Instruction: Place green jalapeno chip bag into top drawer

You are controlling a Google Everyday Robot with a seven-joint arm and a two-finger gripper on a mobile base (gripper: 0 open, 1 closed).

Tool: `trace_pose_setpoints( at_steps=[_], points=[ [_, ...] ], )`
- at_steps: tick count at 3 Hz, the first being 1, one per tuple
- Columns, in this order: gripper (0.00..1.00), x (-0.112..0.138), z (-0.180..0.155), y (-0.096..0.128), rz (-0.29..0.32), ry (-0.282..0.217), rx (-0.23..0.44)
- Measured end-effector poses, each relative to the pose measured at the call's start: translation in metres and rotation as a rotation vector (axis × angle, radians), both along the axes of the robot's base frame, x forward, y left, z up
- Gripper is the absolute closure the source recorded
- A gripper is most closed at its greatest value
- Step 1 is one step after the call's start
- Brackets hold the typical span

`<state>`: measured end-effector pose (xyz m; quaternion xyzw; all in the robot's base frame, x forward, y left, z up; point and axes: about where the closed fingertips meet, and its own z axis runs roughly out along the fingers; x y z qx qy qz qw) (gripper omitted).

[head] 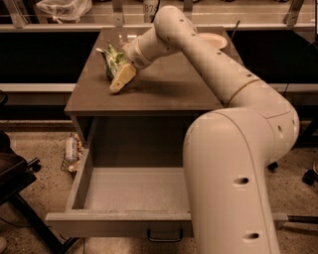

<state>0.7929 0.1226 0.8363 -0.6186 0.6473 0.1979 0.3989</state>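
The green jalapeno chip bag stands crumpled on the back left of the grey-brown cabinet top. My gripper is down at the bag's right front side and touches or overlaps it; part of the bag is hidden behind it. The top drawer is pulled fully out below the cabinet top, with its inside bare. Its flat front panel carries a small dark handle. My arm reaches from the lower right across the drawer's right half.
A white round bowl sits at the back right of the cabinet top. A dark chair stands at the left of the drawer. A small package lies on the floor beside the cabinet. A plastic bag lies on the far shelf.
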Motion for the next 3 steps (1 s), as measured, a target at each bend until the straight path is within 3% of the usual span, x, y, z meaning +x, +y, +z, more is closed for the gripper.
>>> trace_pose_setpoints(
  at_steps=[1, 2, 3],
  points=[
    [0.25, 0.0082, -0.0075, 0.0173, 0.010, 0.024, 0.001],
    [0.49, 0.0071, -0.0104, 0.0192, 0.013, 0.028, -0.001],
    [0.80, 0.0071, -0.0093, 0.0193, 0.013, 0.028, -0.001]
  ],
)
